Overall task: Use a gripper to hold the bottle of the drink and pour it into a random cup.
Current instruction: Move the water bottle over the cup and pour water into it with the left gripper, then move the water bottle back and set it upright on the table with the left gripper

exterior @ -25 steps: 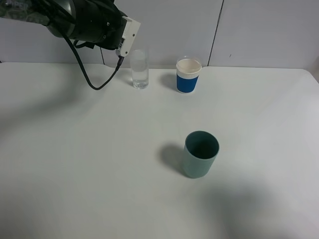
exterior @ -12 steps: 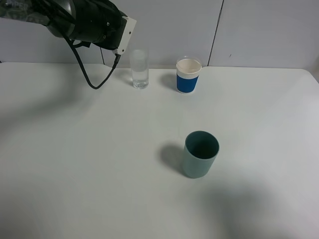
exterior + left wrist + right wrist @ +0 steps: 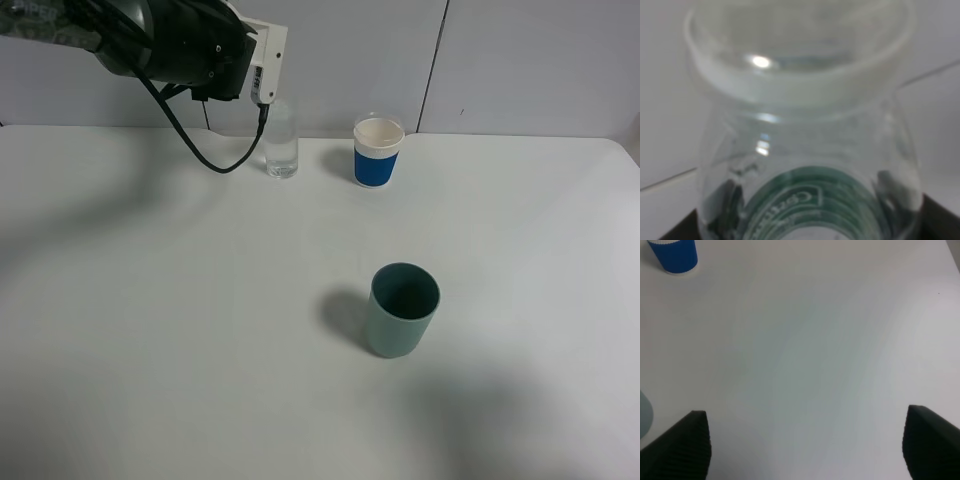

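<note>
Your left gripper (image 3: 267, 63) sits in the upper left of the overhead frame, with its white wrist-camera mount right over the rim of the tall, narrow clear drinking glass (image 3: 281, 140). You can't see the small clear plastic bottle with the dark green label band (image 3: 805, 170) from up there because the fat black arm hides it. The left wrist picture is filled with it, though. The jaws are pinched tight on its body and the open neck points up toward the camera. I'd guess it's held that way so you can tip the mouth straight over the glass, so this looks like the pouring step. Whether anything is actually flowing, or how full the glass is, I can't tell.

Stuff around it:
- The white paper cup with a blue band (image 3: 378, 152) stands just right of the glass along the top of the frame. It's close enough that a sloppy pour could splash it.
- The wider grey-green plastic cup (image 3: 402, 310) is down in the middle, well apart and no bother.
- A looping black cable (image 3: 200, 155) dangles off the arm just left of the glass, near it but not touching as far as I can see. Watch that it doesn't snag.

Your right gripper (image 3: 805, 447) hangs over bare white table (image 3: 815, 340), its fingers spread wide with nothing between them.
</note>
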You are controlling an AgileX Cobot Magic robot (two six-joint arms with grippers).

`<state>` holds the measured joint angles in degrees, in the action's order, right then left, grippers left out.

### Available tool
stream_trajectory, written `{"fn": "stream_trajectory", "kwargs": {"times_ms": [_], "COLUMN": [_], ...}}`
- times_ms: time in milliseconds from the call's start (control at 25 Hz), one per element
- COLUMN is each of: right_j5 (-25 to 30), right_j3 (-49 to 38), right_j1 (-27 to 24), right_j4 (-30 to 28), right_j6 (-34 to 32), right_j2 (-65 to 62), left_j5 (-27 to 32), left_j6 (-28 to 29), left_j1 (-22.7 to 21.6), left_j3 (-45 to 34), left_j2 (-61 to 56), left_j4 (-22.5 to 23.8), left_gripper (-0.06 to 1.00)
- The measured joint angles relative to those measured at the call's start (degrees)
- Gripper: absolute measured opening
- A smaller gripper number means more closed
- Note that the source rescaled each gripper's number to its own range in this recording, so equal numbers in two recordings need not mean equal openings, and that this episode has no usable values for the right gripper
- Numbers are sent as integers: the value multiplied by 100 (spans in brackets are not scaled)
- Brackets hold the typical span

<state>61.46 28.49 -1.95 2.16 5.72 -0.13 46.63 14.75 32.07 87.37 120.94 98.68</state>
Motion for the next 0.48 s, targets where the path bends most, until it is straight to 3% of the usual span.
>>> {"fn": "stream_trajectory", "kwargs": {"times_ms": [240, 480], "right_j5": [0, 0], "right_j3": [0, 0], "right_j1": [0, 0], "right_j4": [0, 0], "right_j6": [0, 0], "right_j2": [0, 0], "left_j5": [-656, -1407], "left_j6": [796, 1273], "left_j1": [-83, -433], "left_j3": [0, -62], "left_j2": [-250, -1062], "left_j4": [-1139, -2425], "left_gripper": [3, 3]}}
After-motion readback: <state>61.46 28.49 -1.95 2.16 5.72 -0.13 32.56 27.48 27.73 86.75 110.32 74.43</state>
